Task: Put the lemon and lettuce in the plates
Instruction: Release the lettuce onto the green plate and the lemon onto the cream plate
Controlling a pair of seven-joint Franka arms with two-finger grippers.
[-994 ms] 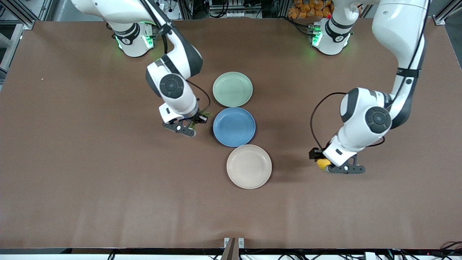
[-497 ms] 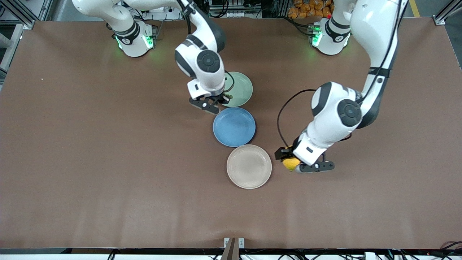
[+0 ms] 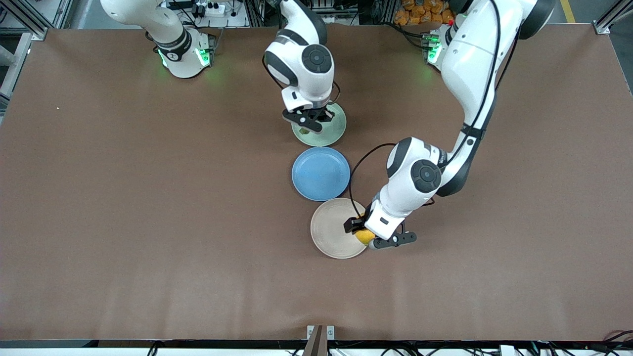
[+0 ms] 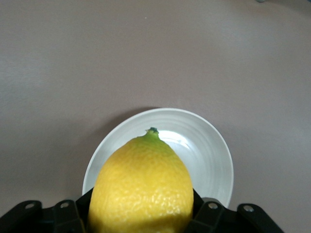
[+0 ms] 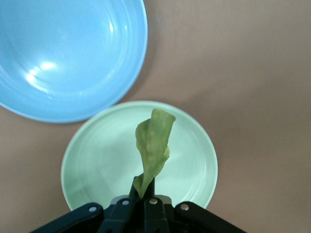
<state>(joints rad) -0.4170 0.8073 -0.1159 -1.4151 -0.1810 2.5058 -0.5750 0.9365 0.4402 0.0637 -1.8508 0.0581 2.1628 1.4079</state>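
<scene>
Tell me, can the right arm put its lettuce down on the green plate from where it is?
Probably yes. The right gripper hangs over the mint green plate, shut on the lettuce, and nothing lies on the plate beneath the leaf.

Three plates are set in a close row mid-surface (image 3: 148,222): the green plate (image 3: 332,136), the blue plate (image 3: 320,174), the beige plate (image 3: 329,232), with barely a gap between neighbours. The green one is overhung by the right gripper (image 3: 309,123), the beige one's rim by the left gripper (image 3: 368,238). Broad bare surface is left toward both ends.
</scene>
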